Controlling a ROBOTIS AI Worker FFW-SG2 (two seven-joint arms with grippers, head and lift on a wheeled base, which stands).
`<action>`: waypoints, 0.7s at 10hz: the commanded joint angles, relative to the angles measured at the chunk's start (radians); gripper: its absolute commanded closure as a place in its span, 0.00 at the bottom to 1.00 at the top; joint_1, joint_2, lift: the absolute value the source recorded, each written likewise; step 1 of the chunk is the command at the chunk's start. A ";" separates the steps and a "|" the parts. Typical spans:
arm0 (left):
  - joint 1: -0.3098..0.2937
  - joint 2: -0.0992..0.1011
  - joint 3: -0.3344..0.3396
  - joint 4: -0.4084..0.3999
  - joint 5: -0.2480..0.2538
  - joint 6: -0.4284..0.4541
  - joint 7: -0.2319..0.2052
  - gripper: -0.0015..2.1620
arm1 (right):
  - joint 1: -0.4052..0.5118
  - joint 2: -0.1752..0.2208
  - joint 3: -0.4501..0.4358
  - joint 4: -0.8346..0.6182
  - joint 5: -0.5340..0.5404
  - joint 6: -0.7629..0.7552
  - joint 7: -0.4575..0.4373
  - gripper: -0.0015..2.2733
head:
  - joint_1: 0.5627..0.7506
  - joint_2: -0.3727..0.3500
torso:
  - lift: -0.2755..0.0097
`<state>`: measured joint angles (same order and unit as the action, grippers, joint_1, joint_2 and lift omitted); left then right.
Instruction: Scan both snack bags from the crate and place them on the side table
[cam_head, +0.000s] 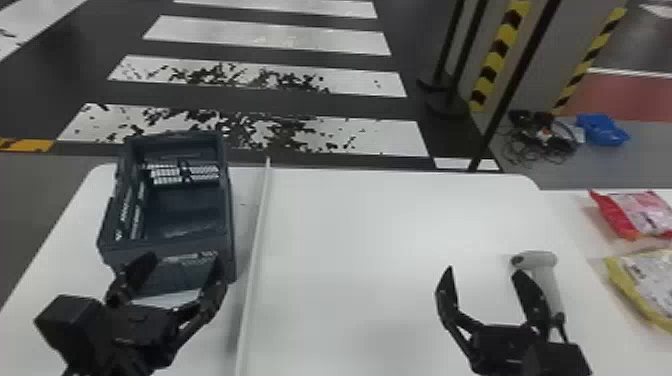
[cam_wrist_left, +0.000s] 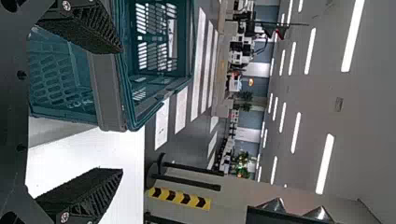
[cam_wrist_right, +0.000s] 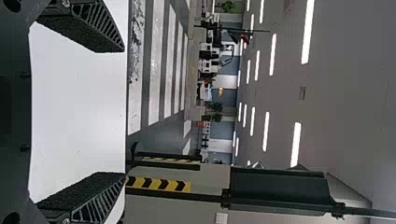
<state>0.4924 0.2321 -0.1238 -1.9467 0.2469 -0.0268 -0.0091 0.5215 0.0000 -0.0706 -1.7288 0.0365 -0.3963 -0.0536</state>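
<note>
Left claw: fingers well apart, at the near end of the dark crate. Right claw: fingers likewise spread, above the white worktop, one finger just beside a pale handheld scanner. A thin raised strip ran along the worktop to the crate's right. Side table, adjoining at right: held the red snack bag and, nearer, the yellow snack bag. Room: dark floor with white crossing bars, black-and-yellow edging, tangled cables, a blue basket; overhead, strip lights lined the ceiling.
</note>
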 joint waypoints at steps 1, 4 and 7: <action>0.002 0.003 -0.002 -0.003 0.000 0.002 0.000 0.04 | 0.000 0.001 0.000 0.000 0.000 0.000 0.000 0.02 | 0.70 0.36 | 0.63; 0.005 0.004 -0.002 -0.012 0.000 0.002 0.000 0.04 | 0.003 0.001 0.003 -0.002 0.000 0.000 0.000 0.02 | 0.70 0.36 | 0.63; 0.011 0.006 0.000 -0.015 0.000 0.002 0.000 0.04 | 0.005 0.001 0.008 0.000 0.000 0.000 0.000 0.02 | 0.70 0.36 | 0.63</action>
<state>0.5028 0.2377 -0.1244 -1.9618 0.2469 -0.0252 -0.0091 0.5257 0.0000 -0.0633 -1.7298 0.0368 -0.3964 -0.0536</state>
